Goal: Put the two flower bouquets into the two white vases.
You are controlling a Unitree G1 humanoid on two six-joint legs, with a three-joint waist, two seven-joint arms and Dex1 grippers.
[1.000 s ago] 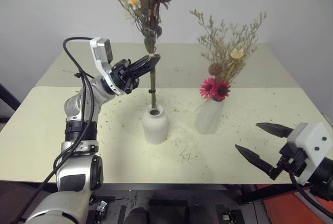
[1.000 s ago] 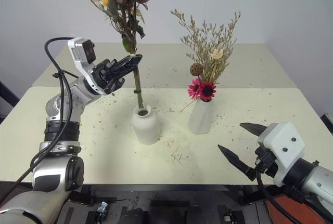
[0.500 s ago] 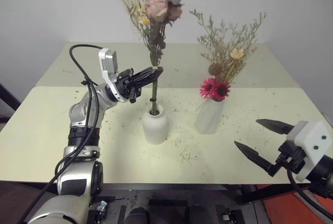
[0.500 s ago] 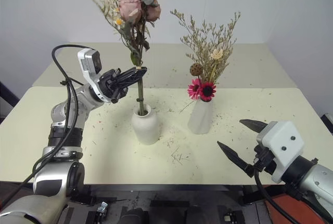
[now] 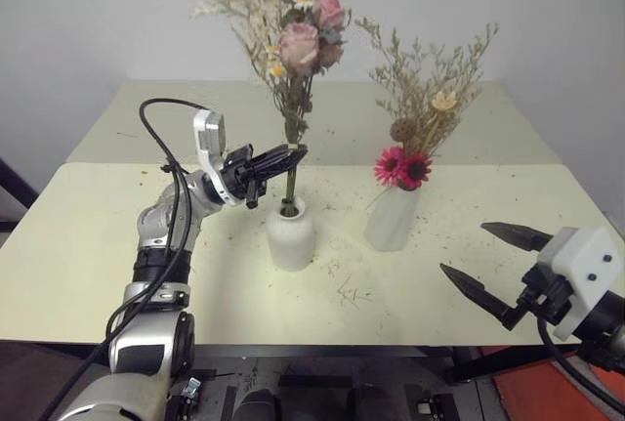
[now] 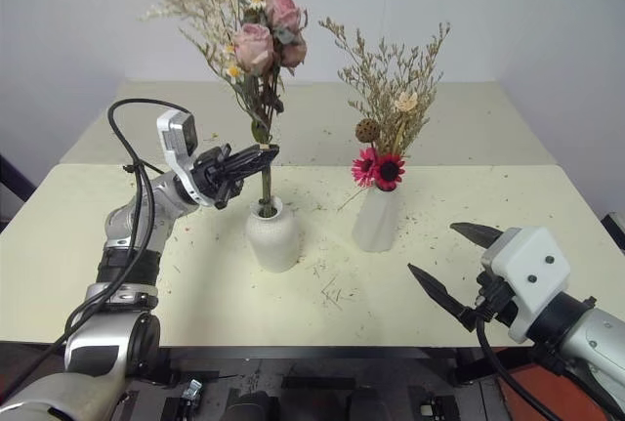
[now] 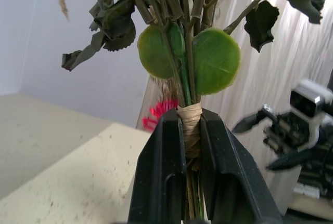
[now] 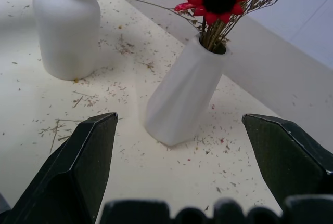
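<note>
A: Where is the rose bouquet (image 5: 298,45)?

B: Upper centre of the head view, standing upright. Its stems run down into the mouth of the round vase (image 5: 291,234), which sits mid-frame on the counter (image 5: 78,245). The left hand (image 5: 290,154) is clamped on the stems just above that mouth; the left wrist view shows both black fingers (image 7: 161,177) pressed against the tan wrapping around the stems.

A: And the other bunch?

B: The daisy bouquet (image 5: 405,165) is in the tapered vase (image 5: 391,218), just right of the round one. The two vases stand near each other but apart, with a strip of bare counter between them.

A: The right hand?

B: The right hand (image 5: 491,269) hangs at the lower right of the frame, fingers spread wide and holding nothing, well apart from both vases. In its wrist view the tapered vase stands between the two fingers, farther off.

A: How much room around things?

B: Both vases sit well in from the counter's front edge, with open surface on the left and right. Fine dried bits (image 5: 347,289) are scattered over the surface around the vases.
</note>
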